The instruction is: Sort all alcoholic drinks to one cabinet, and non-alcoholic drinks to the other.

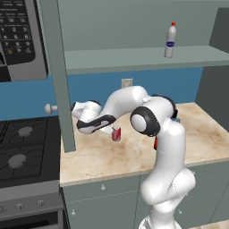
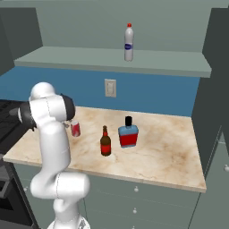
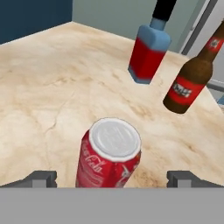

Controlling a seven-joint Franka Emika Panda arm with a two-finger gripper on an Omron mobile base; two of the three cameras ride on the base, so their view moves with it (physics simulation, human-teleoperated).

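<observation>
The red soda can (image 3: 110, 157) is a short cylinder with a flat silver top and white script on its side. It stands upright on the marble-patterned beige countertop (image 2: 170, 143), near the counter's stove end. In the hand view the gripper (image 3: 113, 178) is wide open: its two dark fingertips (image 3: 42, 178) sit on either side of the can, each with a visible gap to the can wall. Nothing is held.

The beer bottle (image 2: 105, 141) is slim brown glass with a red label and a narrow neck. The squat flat bottle (image 2: 128, 133) has a red lower body, a blue shoulder and a black cap. Both stand upright near mid-counter, close together but apart; the beer bottle is nearer the front edge.

The white plastic bottle (image 1: 170, 40), with a red cap and blue label, stands upright on the grey-green open cabinet shelf (image 1: 134, 58) above the counter.

View differences:
- The left base view shows the stove burners (image 1: 20, 147) and a microwave keypad (image 1: 15, 31); the arm (image 1: 156, 147) blocks the two alcoholic bottles there.
- The right base view shows all four drinks and a wall outlet (image 2: 110, 87).
- The hand view shows the label detail on the can and the beer bottle.
</observation>
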